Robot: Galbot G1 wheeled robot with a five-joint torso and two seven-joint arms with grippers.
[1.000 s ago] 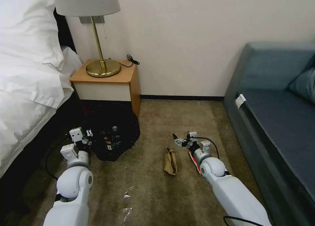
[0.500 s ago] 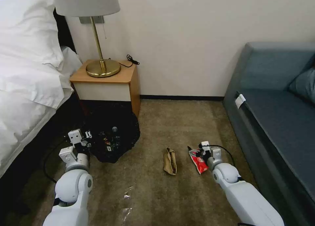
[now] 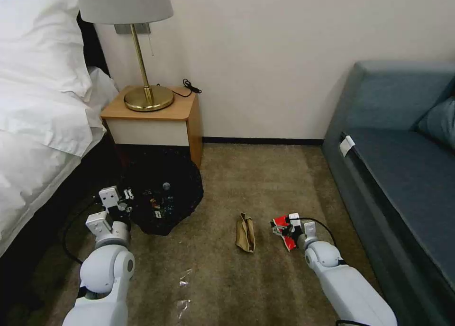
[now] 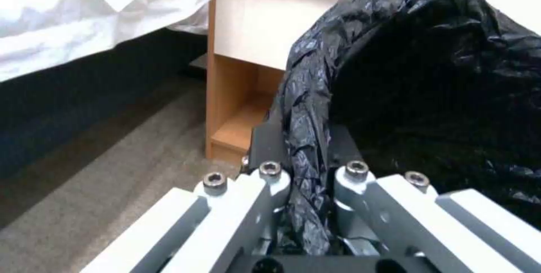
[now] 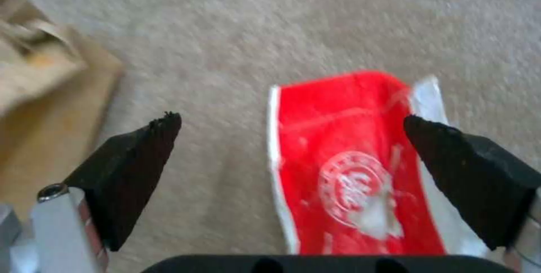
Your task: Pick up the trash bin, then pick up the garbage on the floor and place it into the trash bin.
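Bed point(image 3: 38, 103): white linen, along the robot's left. Sofa point(image 3: 403, 165): blue-grey, along the right. Carpet point(image 3: 227, 278): tan, between them. Nightstand point(image 3: 156, 117): wooden, against the wall beside the bed, carrying a brass lamp point(image 3: 142, 46). Bin point(image 3: 163, 198): lined with a crinkled black bag, in front of the nightstand, small litter visible inside. Left gripper point(image 3: 122, 200): at the bin's near-left rim, clenched on the bag-covered rim; in the left wrist view the black plastic point(image 4: 307, 146) runs between its two fingers. Brown paper point(image 3: 246, 232): crumpled, lying on the carpet between the bin and the right arm. Red packet point(image 3: 283, 229): red and white, flat on the carpet just right of the paper. Right gripper point(image 3: 279, 227): low over the packet, fingers spread wide; the right wrist view shows one black pad point(image 5: 132, 171) over bare carpet and the other at the packet's point(image 5: 349, 167) far edge, neither closed on it.
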